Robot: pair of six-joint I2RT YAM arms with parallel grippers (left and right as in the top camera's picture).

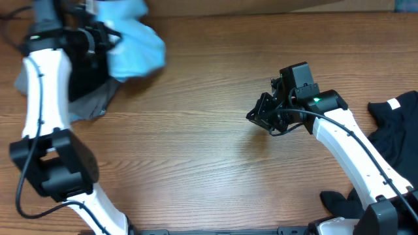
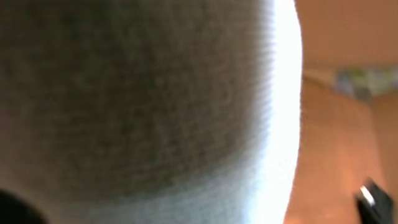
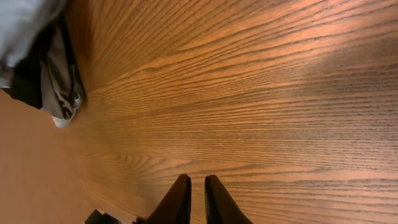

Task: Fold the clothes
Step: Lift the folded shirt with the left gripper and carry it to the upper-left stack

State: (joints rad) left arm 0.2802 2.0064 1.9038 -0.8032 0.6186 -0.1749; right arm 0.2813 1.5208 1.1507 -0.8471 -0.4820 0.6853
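Half covering a heap of plain grey and black garments (image 1: pixel 91 98) at the far left corner of the brown wood-grain desk (image 1: pixel 196 163) with a bunched light blue cotton T-shirt (image 1: pixel 134 42). Clenching the left end effector (image 1: pixel 108 36) right at the shirt's left edge, apparently gripping the cloth, though burying the fingers themselves under arm and fabric in the overhead view. Pressing pale knitted cloth, apparently the same shirt, against the left wrist lens, filling nearly all of that view and leaving only an orange-brown strip on the right. Hovering the right end effector (image 1: pixel 255 116) over bare wood near the middle of the desk, well apart from the shirt. Showing its 2 dark fingers (image 3: pixel 180 196) in the right wrist view pinched almost together, with only a thin slit between them and nothing in it. Catching the garment heap in the top left corner of that same view. Resting a plain black garment with a small white label (image 1: pixel 398 114) at the desk's right edge, just beside the right arm.
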